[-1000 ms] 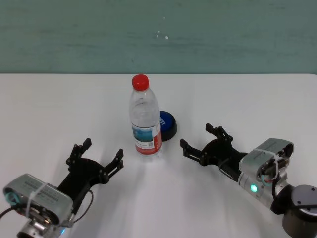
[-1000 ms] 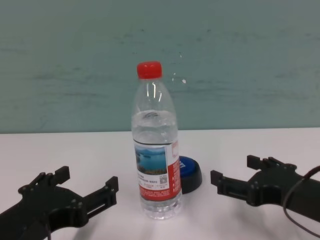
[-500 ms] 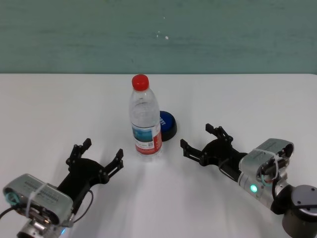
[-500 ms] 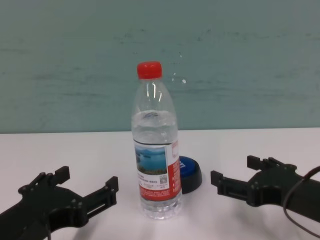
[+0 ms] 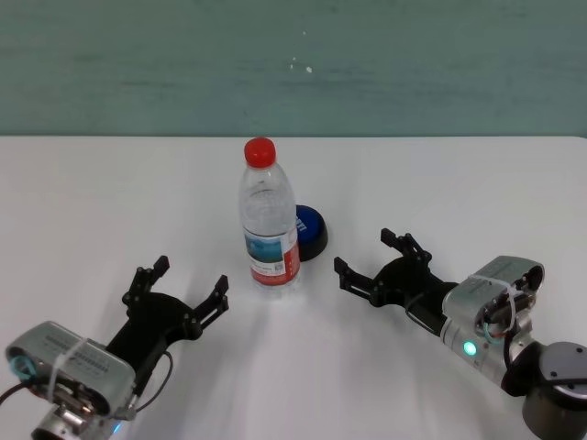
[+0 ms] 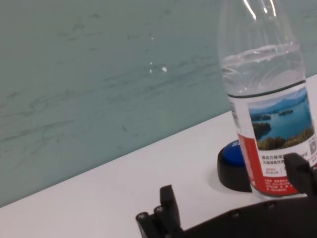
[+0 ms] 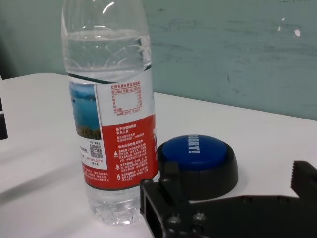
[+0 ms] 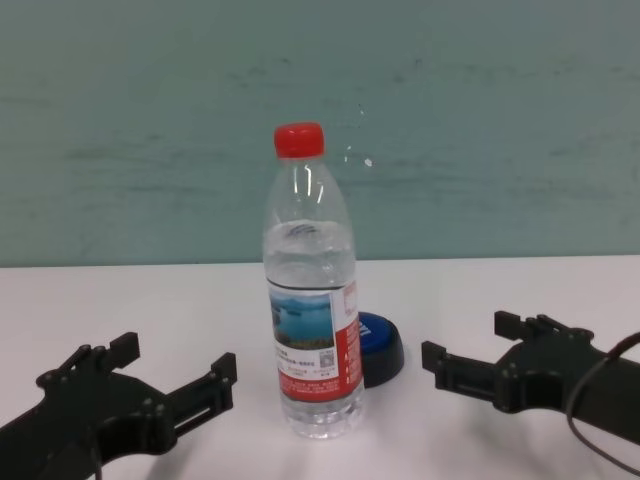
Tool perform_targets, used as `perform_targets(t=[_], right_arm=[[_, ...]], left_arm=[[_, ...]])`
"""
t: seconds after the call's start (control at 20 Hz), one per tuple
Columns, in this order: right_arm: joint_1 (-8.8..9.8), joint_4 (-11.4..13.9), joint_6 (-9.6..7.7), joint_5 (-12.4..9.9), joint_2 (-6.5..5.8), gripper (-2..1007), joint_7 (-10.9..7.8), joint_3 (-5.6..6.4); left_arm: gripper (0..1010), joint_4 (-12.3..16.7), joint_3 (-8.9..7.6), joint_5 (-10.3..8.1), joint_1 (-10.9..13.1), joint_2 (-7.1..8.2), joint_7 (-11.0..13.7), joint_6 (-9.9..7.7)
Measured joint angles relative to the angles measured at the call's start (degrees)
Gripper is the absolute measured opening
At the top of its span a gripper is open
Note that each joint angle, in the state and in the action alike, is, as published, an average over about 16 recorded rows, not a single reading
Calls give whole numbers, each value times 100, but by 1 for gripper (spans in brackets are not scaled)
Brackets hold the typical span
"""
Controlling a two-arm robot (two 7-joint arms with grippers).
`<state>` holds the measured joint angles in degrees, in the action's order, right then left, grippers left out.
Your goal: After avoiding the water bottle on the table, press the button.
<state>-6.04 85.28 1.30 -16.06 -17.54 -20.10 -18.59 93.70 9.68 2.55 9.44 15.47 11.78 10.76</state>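
Bottle (image 5: 270, 220) stands upright near the middle of the white bench (image 5: 440, 183), its red cap on and its lake-scene label facing the robot. Just behind it, on the robot's right, sits the blue button (image 5: 310, 231) on its black base; from the head and chest views the bottle covers the button's left part, so only a crescent of the dome shows. The right wrist view gives the clearest look, with the full blue top and small white lettering reading "SORRY!". In the left wrist view the bottle's cap is cut off by the frame, and the button peeks out from behind the label.

The left hand (image 5: 188, 284) rests low over the bench on the near left of the bottle, its two fingers spread wide and holding nothing. The right hand (image 5: 371, 255) lies low on the near right, fingers likewise spread wide and empty, pointing toward the button and just short of it. Neither hand touches the bottle. Both forearms run out of the frame at the bottom of the head view. A teal wall (image 5: 293, 64) closes the scene behind the bench.
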Motion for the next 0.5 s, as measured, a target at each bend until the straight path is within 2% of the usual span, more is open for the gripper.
perform_targets(t=[0.5], right_arm=[[-54,-34,6,-6,3,1004,-75,-66]], left_arm=[[1000,0,0,0,0,0,0,0]])
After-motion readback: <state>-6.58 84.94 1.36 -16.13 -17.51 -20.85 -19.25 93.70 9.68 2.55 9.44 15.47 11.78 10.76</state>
